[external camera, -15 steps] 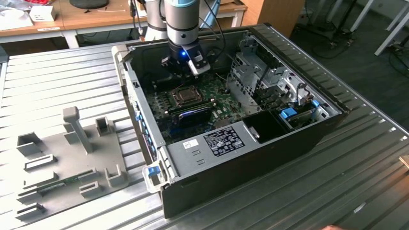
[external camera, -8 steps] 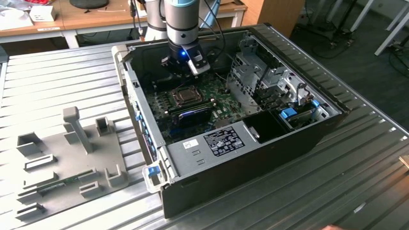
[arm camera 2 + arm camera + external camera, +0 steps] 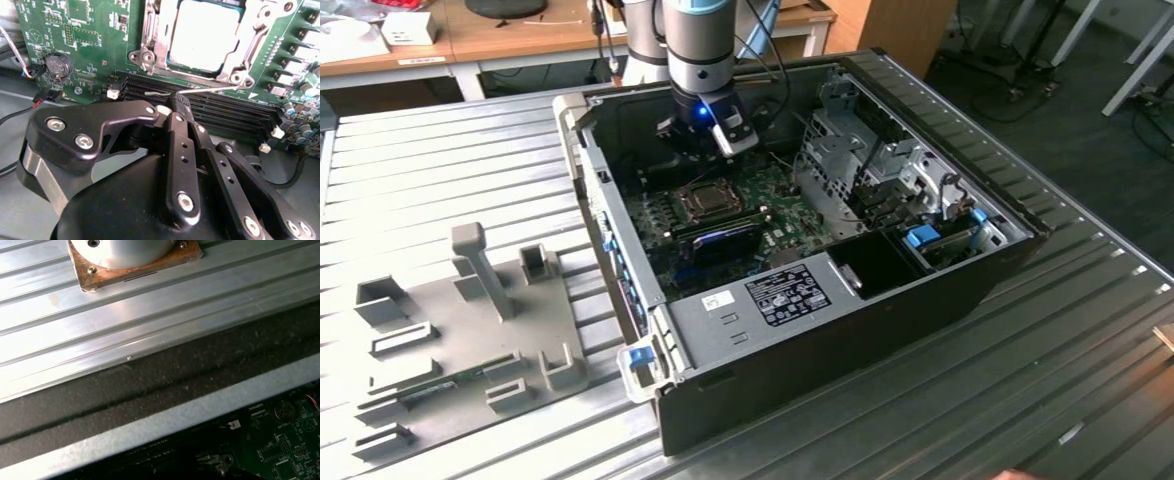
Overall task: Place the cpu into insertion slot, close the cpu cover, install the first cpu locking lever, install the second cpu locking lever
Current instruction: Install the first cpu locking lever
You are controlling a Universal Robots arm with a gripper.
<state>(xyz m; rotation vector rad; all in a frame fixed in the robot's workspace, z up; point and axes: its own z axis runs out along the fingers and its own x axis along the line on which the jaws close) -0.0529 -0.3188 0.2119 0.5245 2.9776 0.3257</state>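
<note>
Since the cpu lies flat in the insertion slot with the cpu cover down around it, the work appears to stand at a locking lever, a thin wire beside the socket. Clenched, the tool has its tips at that wire; pinching or merely pushing, I cannot tell. The green board sits in an open computer case on a ribbed metal counter; wooden desks stand behind.

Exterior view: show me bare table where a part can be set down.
Bare ribbed table lies between the grey fixture plate and the desks, and more on the exterior view's right of the computer case. Inside the case it is crowded: board, drive cages, arm.
</note>
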